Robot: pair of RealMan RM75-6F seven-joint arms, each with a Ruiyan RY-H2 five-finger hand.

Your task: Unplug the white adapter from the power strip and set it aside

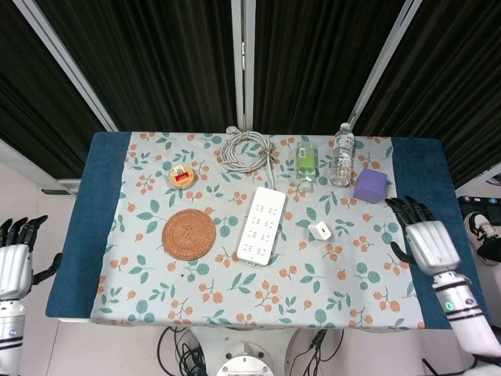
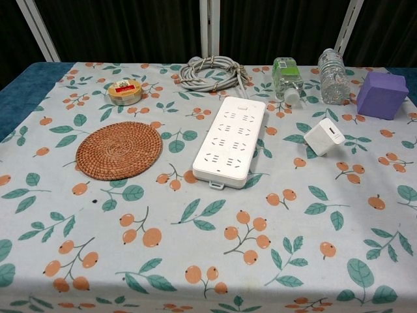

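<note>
Robot hands, left (image 1: pixel 13 258) and right (image 1: pixel 427 239), released, fingers spread, off the surface (image 1: pixel 86 235) edges.
White adapter (image 2: pixel 324 136) unplugged, lying near power strip (image 2: pixel 231 139), apart.

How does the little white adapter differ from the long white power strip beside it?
The small white adapter is a compact cube, while the long white power strip is a flat slab, far larger. The adapter sits tipped at an angle on the cloth; the power strip lies flat. The power strip's top shows rows of sockets; the adapter's upper face shows one small port. They lie apart, not touching. Both are white plastic with rounded corners.
</note>
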